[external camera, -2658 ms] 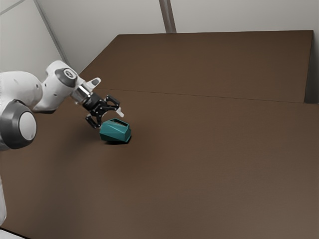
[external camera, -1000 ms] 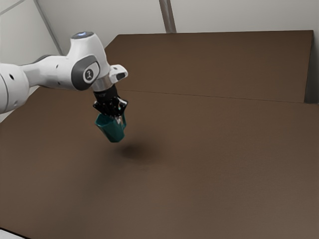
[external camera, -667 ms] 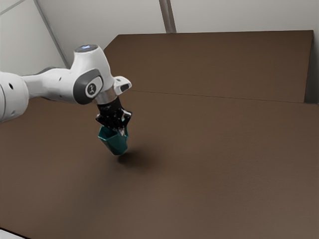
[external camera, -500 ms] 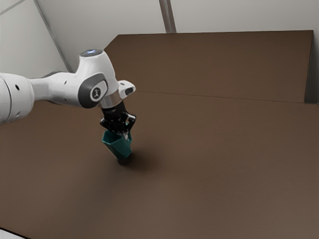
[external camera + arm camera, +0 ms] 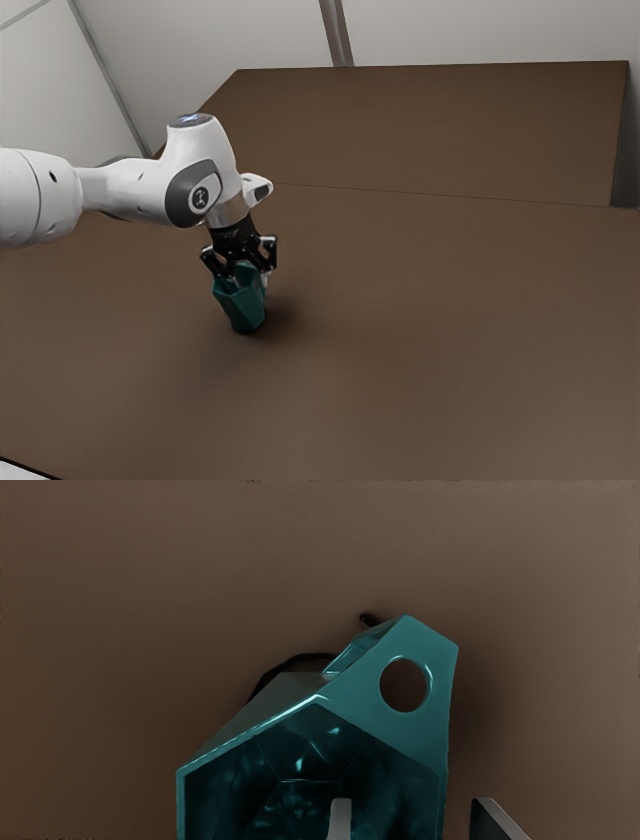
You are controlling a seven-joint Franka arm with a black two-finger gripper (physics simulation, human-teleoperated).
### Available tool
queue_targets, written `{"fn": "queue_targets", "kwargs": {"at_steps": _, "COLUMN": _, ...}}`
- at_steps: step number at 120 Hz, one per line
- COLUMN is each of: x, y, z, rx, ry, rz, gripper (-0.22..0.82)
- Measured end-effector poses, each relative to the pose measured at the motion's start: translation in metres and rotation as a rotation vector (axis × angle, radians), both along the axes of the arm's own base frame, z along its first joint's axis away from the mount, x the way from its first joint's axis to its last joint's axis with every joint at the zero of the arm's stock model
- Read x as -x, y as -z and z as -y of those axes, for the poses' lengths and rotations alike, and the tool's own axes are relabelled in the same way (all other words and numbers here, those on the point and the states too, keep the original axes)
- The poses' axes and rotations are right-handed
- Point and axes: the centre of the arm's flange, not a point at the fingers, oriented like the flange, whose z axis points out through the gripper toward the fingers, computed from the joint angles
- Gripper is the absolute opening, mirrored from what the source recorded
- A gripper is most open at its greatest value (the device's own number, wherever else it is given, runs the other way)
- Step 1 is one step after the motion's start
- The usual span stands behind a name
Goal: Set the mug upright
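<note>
In the exterior view the teal faceted mug (image 5: 239,303) has its base down at the table, its body leaning a little toward the exterior view's left; I cannot tell whether it rests flat. My gripper (image 5: 252,280) is right over its rim, pointing down. The wrist view looks into the mouth of the mug (image 5: 385,715), whose handle has a round hole. There my gripper (image 5: 411,800) stands open astride the wall, one finger inside the mouth and the other outside, with gaps between both fingers and the wall.
The brown table (image 5: 430,330) stretches around the mug, with a thin seam across its far part. Pale walls stand behind it. A dark shadow lies beside the mug's base.
My gripper lifted the mug off its side, turned it base down, and lowered it toward the table. Since half a second ago, the mug has tilted nearer upright and my fingers have opened.
</note>
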Motion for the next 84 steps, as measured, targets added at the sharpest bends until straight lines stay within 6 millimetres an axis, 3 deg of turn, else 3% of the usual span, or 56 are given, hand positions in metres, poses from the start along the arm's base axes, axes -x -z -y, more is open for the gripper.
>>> {"fn": "queue_targets", "kwargs": {"at_steps": 14, "x": 0.002, "y": -0.017, "z": 0.002, "rx": -0.001, "ry": -0.005, "rz": 0.028, "gripper": 0.39}}
{"fn": "queue_targets", "kwargs": {"at_steps": 31, "x": 0.007, "y": -0.049, "z": 0.017, "rx": -0.003, "ry": 0.013, "rz": 0.082, "gripper": 0.5}}
{"fn": "queue_targets", "kwargs": {"at_steps": 59, "x": 0.0, "y": -0.112, "z": 0.039, "rx": -0.015, "ry": 0.082, "rz": 0.178, "gripper": 0.57}}
{"fn": "queue_targets", "kwargs": {"at_steps": 84, "x": -0.012, "y": -0.181, "z": 0.026, "rx": -0.092, "ry": 0.157, "rz": 0.212, "gripper": 0.59}}
